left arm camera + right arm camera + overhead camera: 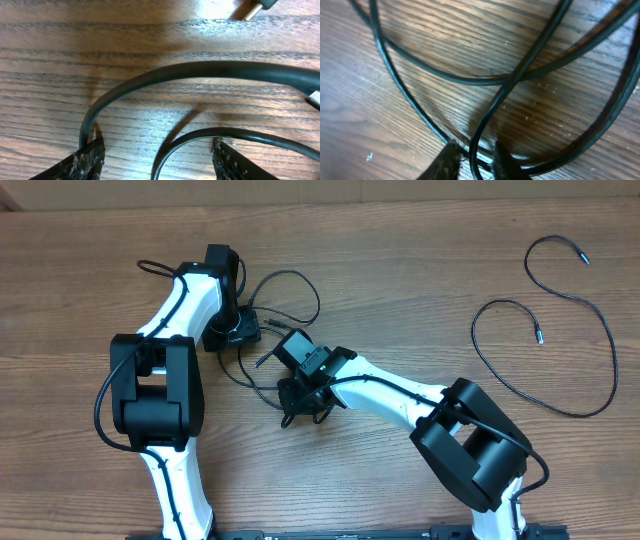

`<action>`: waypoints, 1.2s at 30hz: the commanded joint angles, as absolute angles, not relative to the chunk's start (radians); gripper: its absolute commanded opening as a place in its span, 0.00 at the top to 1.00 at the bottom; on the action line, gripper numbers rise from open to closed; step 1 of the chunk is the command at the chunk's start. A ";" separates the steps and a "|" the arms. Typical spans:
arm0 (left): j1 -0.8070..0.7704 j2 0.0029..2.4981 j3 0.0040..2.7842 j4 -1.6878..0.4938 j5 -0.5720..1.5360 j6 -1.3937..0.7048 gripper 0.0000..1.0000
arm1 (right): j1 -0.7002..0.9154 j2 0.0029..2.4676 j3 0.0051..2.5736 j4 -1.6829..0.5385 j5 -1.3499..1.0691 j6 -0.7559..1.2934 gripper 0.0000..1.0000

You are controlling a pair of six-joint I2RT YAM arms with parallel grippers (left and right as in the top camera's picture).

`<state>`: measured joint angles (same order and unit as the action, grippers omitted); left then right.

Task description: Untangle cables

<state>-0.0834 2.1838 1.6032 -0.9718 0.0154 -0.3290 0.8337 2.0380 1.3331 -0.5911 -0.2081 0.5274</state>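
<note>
A tangle of thin black cables (300,276) lies on the wooden table between my two arms. My left gripper (238,332) is low over its left part. In the left wrist view it (159,146) stands open, with one cable strand (240,132) curving between the fingers and another (200,69) arching just ahead. My right gripper (303,415) is low over the tangle's lower edge. In the right wrist view its jaws (475,150) stand narrowly apart around one strand (485,117), with slim gaps on both sides. Other strands (470,79) cross ahead of it.
A separate long black cable (473,335) lies in loose curves at the far right, apart from the tangle. A metal plug tip (252,12) shows at the top of the left wrist view. Both white arms reach in from the near table edge.
</note>
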 commanded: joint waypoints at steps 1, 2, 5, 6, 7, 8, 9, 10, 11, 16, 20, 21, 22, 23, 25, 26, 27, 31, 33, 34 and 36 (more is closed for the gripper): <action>-0.090 2.236 1.566 -0.956 0.079 -0.302 0.30 | 0.839 2.065 1.328 -0.583 -0.202 0.535 0.86; -0.090 2.236 1.566 -0.956 0.079 -0.302 0.30 | 0.839 2.066 1.328 -0.583 -0.202 0.535 0.90; -0.090 2.236 1.566 -0.956 0.079 -0.302 0.30 | 0.839 2.066 1.328 -0.582 -0.202 0.535 0.96; -0.090 2.236 1.566 -0.956 0.079 -0.302 0.30 | 0.839 2.066 1.328 -0.580 -0.203 0.535 0.96; -0.090 2.236 1.566 -0.956 0.078 -0.302 0.30 | 0.839 2.066 1.328 -0.574 -0.205 0.535 0.96; -0.090 2.236 1.566 -0.956 0.077 -0.302 0.30 | 0.838 2.066 1.328 -0.571 -0.211 0.534 0.96; -0.090 2.236 1.566 -0.956 0.074 -0.302 0.30 | 0.839 2.066 1.328 -0.569 -0.215 0.534 0.96; -0.090 2.236 1.566 -0.956 0.069 -0.302 0.30 | 0.838 2.066 1.328 -0.569 -0.220 0.534 0.96; -0.090 2.236 1.566 -0.956 0.066 -0.302 0.30 | 0.836 2.066 1.328 -0.570 -0.223 0.534 0.96; -0.090 2.236 1.566 -0.955 0.048 -0.302 0.29 | 0.834 2.066 1.328 -0.566 -0.226 0.534 0.96; -0.090 2.236 1.566 -0.951 0.049 -0.303 0.28 | 0.834 2.066 1.328 -0.562 -0.226 0.534 0.96; -0.090 2.236 1.566 -0.950 0.049 -0.302 0.28 | 0.834 2.066 1.328 -0.562 -0.227 0.534 0.96; -0.090 2.236 1.566 -0.949 0.049 -0.302 0.28 | 0.834 2.066 1.328 -0.562 -0.227 0.533 0.96; -0.090 2.236 1.566 -0.948 0.049 -0.302 0.28 | 0.834 2.066 1.328 -0.562 -0.227 0.533 0.96; -0.090 2.236 1.566 -0.947 0.049 -0.303 0.28 | 0.834 2.066 1.328 -0.562 -0.229 0.533 0.96; -0.090 2.236 1.566 -0.948 0.049 -0.303 0.28 | 0.834 2.066 1.328 -0.562 -0.230 0.531 0.96; -0.090 2.236 1.566 -0.948 0.049 -0.302 0.28 | 0.834 2.066 1.328 -0.562 -0.239 0.524 0.96; -0.090 2.236 1.566 -0.946 0.049 -0.302 0.27 | 0.834 2.066 1.328 -0.561 -0.249 0.522 0.96; -0.090 2.236 1.566 -0.945 0.049 -0.302 0.27 | 0.834 2.066 1.328 -0.561 -0.249 0.523 0.96; -0.090 2.236 1.566 -0.945 0.049 -0.302 0.27 | 0.834 2.066 1.328 -0.561 -0.248 0.523 0.96; -0.090 2.236 1.566 -0.945 0.049 -0.302 0.27 | 0.834 2.066 1.328 -0.561 -0.248 0.523 0.96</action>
